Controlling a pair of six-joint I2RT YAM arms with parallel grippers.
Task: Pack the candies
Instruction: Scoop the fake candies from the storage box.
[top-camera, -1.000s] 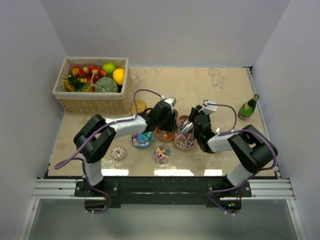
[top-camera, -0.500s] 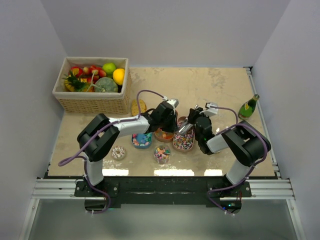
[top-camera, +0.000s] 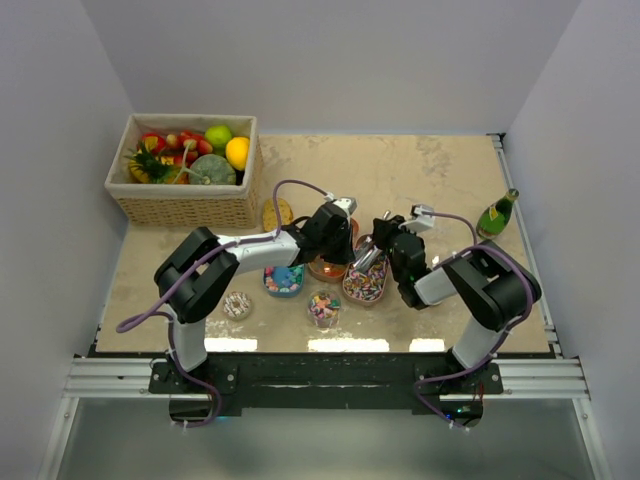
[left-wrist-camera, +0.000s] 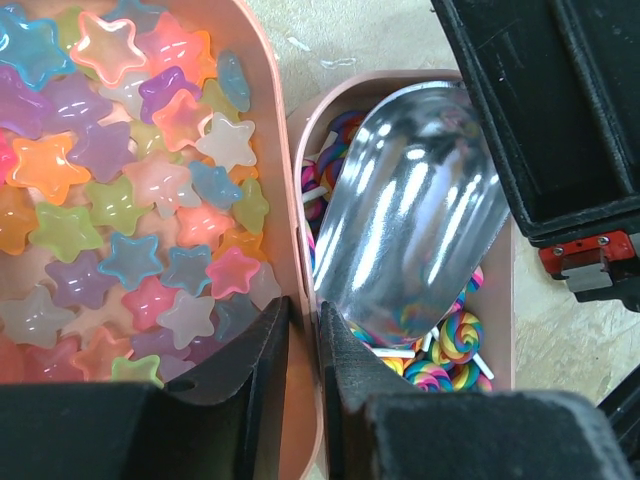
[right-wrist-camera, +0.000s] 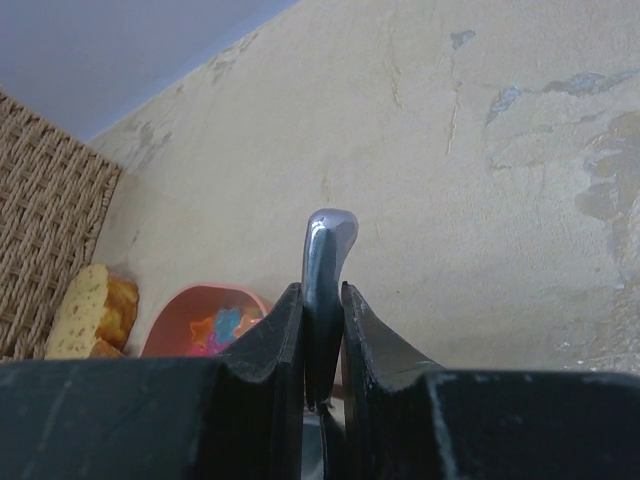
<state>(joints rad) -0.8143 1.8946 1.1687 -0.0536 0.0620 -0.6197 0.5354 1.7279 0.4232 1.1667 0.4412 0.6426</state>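
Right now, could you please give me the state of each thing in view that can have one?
scoop: empty, inside the lollipop bowl.
star-candy bowl: partly filled.
left gripper: nearly closed astride a pink bowl rim; grip unclear.
right gripper: shut on the scoop handle.
basket: filled with fruit.

Left gripper (left-wrist-camera: 300, 350) tighter on bowl rim (left-wrist-camera: 285, 200)
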